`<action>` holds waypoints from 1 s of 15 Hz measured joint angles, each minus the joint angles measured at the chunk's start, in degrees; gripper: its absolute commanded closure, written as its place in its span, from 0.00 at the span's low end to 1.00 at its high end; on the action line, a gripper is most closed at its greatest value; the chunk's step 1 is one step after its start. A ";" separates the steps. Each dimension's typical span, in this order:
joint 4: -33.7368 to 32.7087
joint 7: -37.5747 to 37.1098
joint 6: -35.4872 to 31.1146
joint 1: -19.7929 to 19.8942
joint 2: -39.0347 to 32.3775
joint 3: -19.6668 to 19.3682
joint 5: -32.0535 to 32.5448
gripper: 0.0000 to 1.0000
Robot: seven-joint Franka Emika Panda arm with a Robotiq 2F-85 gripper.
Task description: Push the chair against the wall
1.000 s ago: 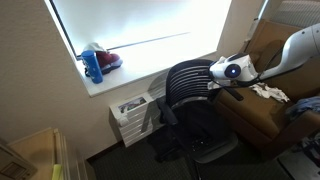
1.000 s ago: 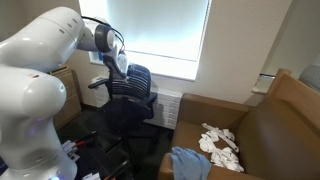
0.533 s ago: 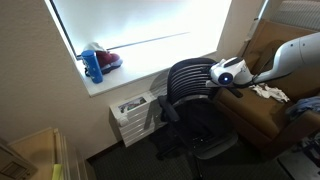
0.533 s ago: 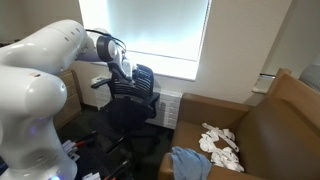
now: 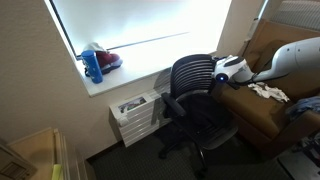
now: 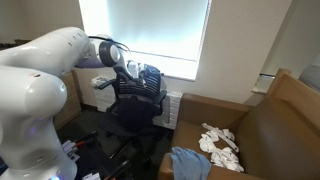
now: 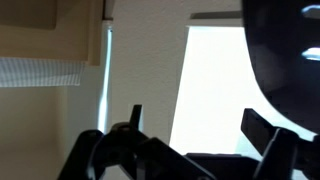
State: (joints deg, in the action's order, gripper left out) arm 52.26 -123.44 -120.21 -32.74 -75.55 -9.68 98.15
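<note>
The black swivel chair (image 5: 192,92) with the slatted back stands just in front of the beige wall (image 5: 45,95) below the bright window; it also shows in an exterior view (image 6: 143,92). My gripper (image 5: 221,72) is at the edge of the chair's back, seemingly touching it, and also shows in an exterior view (image 6: 134,68). In the wrist view the two fingers (image 7: 200,125) stand wide apart with nothing between them, the window glowing behind. The chair's dark back (image 7: 290,50) fills the upper right corner there.
A brown armchair (image 5: 270,110) with white cloths stands right beside the chair. A white slatted box (image 5: 135,115) sits on the floor against the wall. A blue bottle and a red thing (image 5: 97,62) rest on the white sill.
The gripper has moved toward the window and pushed the chair along. The chair has turned and rolled closer to the wall.
</note>
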 measured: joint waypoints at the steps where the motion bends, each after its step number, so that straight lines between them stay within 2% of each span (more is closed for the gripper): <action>1: -0.70 -0.01 3.06 0.03 -0.54 -0.40 -0.20 0.00; 4: -2.75 0.79 12.59 -0.10 -2.18 -0.56 -1.63 0.00; 6: -3.26 5.10 13.20 0.24 -2.27 1.02 -5.16 0.00; 8: -3.56 6.10 13.20 0.17 -2.26 1.60 -5.71 0.00; 11: -2.87 5.32 8.63 -0.06 -0.98 1.63 -4.68 0.00; 15: 3.32 6.43 1.20 -0.27 8.36 2.09 -4.76 0.00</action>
State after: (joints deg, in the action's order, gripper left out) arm 55.58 -117.00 -119.01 -33.01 -67.20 -7.59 93.39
